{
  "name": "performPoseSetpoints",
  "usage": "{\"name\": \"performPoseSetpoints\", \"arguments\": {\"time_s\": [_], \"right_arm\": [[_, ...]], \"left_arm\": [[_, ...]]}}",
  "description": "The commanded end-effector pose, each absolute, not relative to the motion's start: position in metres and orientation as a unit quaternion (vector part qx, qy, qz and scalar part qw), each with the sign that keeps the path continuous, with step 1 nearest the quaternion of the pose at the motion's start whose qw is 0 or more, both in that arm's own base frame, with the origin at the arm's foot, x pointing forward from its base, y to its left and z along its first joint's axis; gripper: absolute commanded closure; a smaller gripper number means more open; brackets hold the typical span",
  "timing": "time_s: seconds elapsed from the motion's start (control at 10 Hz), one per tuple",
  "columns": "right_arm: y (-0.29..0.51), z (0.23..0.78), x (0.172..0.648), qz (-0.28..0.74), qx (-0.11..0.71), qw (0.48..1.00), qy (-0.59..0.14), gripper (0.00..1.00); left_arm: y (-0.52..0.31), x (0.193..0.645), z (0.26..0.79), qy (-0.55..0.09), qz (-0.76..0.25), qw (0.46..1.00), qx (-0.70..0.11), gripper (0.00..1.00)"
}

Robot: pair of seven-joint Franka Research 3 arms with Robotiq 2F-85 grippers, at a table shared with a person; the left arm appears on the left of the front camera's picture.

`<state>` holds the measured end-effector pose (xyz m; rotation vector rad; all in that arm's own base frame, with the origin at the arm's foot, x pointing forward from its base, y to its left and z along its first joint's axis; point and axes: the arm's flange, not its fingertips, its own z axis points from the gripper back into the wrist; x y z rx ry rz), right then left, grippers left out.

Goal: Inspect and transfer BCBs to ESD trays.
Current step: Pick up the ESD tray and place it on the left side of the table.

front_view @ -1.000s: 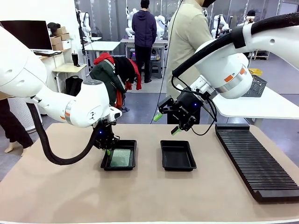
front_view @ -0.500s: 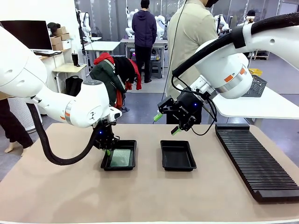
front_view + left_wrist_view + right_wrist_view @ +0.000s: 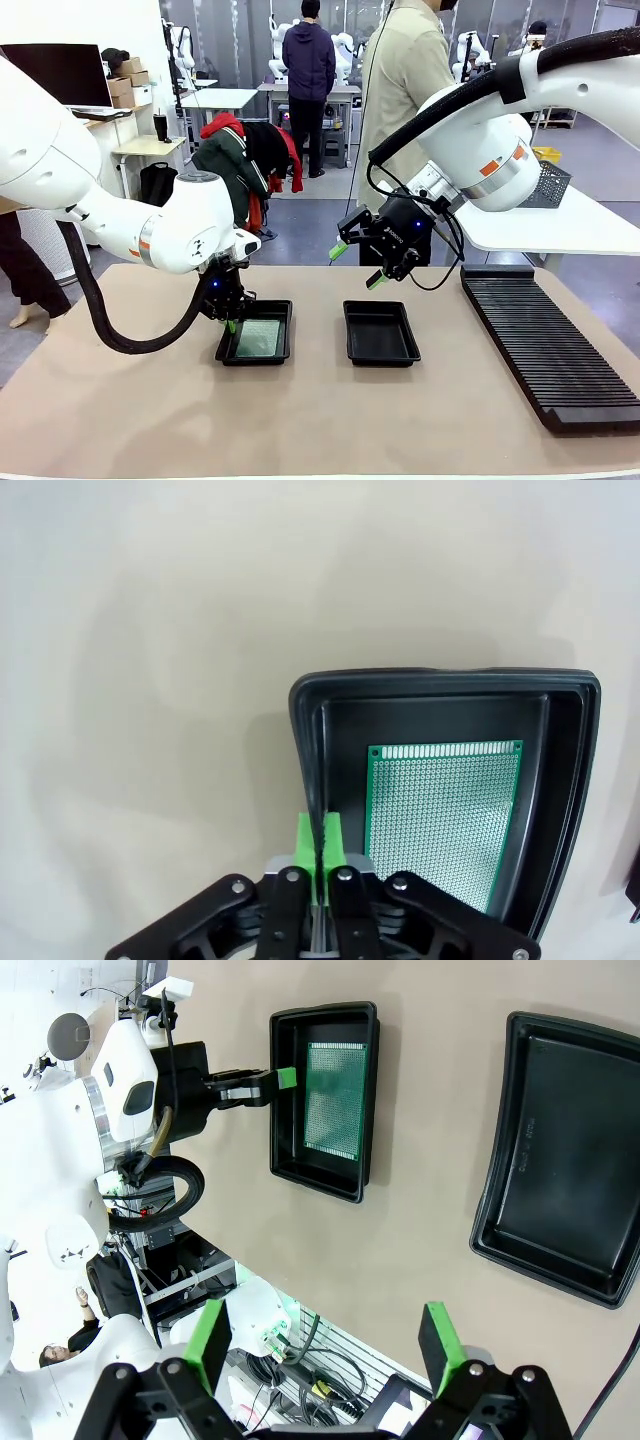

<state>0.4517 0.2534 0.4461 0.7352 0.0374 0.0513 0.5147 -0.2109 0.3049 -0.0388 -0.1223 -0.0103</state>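
Scene: We see a tan bench with two black trays side by side near its middle and a long ribbed rack along its right edge.
Board: A green perforated board lies flat on the floor of the left tray, inside its walls.
Long axis: The board's long side runs from the bench's near edge toward its far edge, parallel to the tray's long walls.
Left jaws: Shut, with the green pads pressed together and the tray's wall between them. They sit low at the left tray's left long wall. They nip the rim.
Direction: From the left jaws, the board lies just beside them across that wall, toward the bench's middle, with its long side parallel to the fingers.
Right jaws: Wide open and empty, raised over the bench's far edge and tilted down toward the right tray, which holds nothing.
From above: The right wrist view looks down on the board in the left tray, with the bare right tray apart from it.
Nearer arm: The left arm, clearly. The right jaws are well apart from the board.
Judgement: This board looks placed. We think the left jaws will keep their grip on the wall and move the tray.
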Motion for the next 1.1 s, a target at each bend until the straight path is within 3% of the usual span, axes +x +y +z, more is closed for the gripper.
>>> {"name": "performPoseSetpoints", "arguments": {"time_s": [0.0, 1.0], "right_arm": [[0.255, 0.446, 0.453, 0.021, 0.355, 0.934, 0.018, 0.00], [0.255, 0.446, 0.453, 0.021, 0.355, 0.934, 0.018, 0.00]], "left_arm": [[-0.211, 0.515, 0.305, -0.062, -0.005, 0.998, -0.019, 1.00], [-0.126, 0.513, 0.329, -0.050, -0.038, 0.982, -0.178, 0.97]]}}
